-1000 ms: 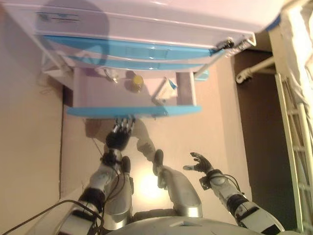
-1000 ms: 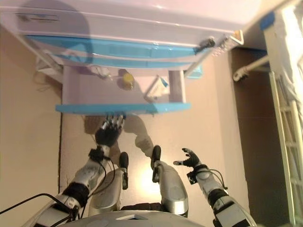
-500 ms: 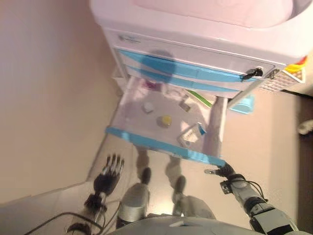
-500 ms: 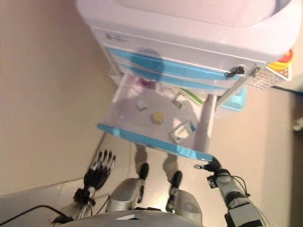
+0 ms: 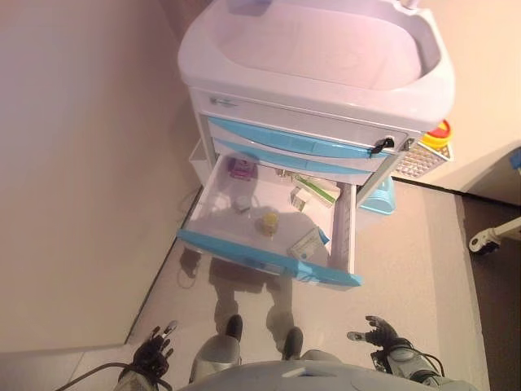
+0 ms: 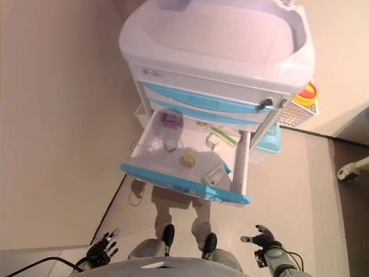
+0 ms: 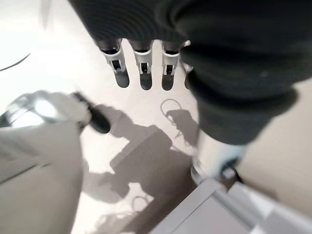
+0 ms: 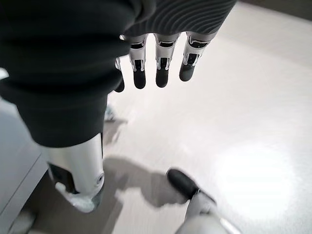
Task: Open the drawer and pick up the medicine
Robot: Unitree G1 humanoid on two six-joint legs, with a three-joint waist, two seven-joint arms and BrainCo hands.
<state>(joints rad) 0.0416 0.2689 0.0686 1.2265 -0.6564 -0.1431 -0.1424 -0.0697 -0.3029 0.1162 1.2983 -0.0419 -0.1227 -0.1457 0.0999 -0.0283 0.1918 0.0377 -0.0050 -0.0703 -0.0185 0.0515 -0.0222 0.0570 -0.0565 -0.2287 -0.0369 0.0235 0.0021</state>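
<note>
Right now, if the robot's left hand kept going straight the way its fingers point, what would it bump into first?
Probably just the floor. The left hand hangs open and empty with straight fingers aimed at bare floor. The open drawer sits farther ahead and higher, though depth is hard to judge.

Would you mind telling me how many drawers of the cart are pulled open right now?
1. Only the lowest drawer is pulled out, with small medicine items inside; the two blue-fronted drawers above it on the cart are shut.

Warm dim light, floor [image 8: 253, 175] glare, blurred wrist views.
</note>
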